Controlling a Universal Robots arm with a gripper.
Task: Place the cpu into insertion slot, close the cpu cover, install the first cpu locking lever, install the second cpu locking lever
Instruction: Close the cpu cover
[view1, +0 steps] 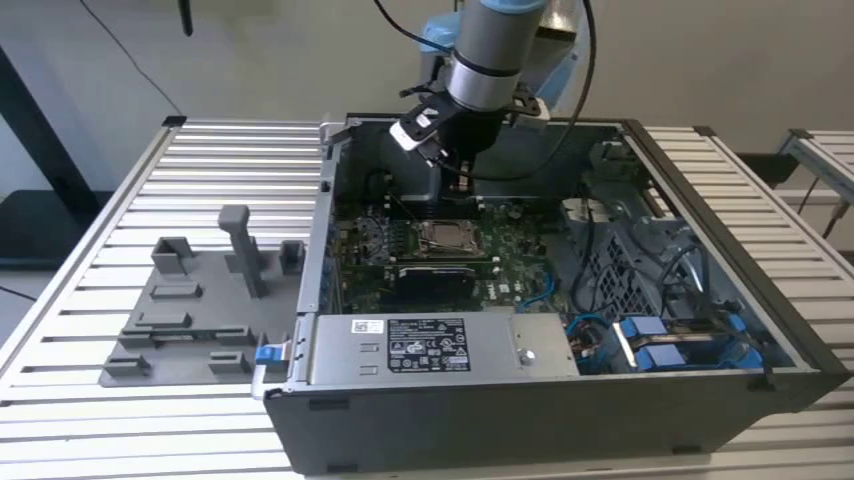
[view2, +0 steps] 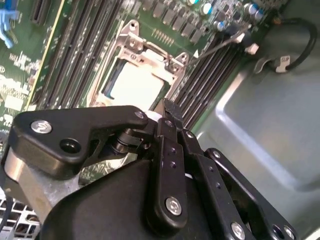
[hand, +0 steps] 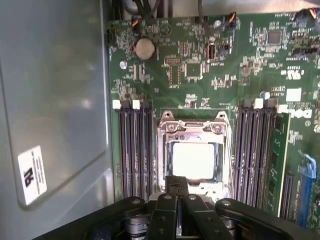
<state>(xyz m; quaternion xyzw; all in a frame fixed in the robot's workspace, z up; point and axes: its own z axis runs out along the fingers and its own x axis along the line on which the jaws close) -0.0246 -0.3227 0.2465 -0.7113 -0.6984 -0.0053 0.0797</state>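
Gripper: black linkage, closest to the lens in both wrist views. Fingertips are pressed together with nothing between them, poised just over one edge of the insertion slot. Judged to be placed for working the socket hardware, not for carrying.

Cpu: pale square, seated flat in the slot at the middle of the green circuit board, between two banks of black memory slots.

Cpu cover: silver frame, appears to lie down around the chip, presumably to clamp it.

Thin metal rod: the second wrist view's oblique angle picks it out, slanting from a socket corner across the memory slots. Possibly a locking lever; whether it is latched cannot be told.

Coin cell: near a board corner, in the first wrist view's square-on layout.

Computer case: open, on the slatted table. The exterior view adds the arm reaching in over the far wall, and a grey fixture tray beside the case at the exterior view's left.
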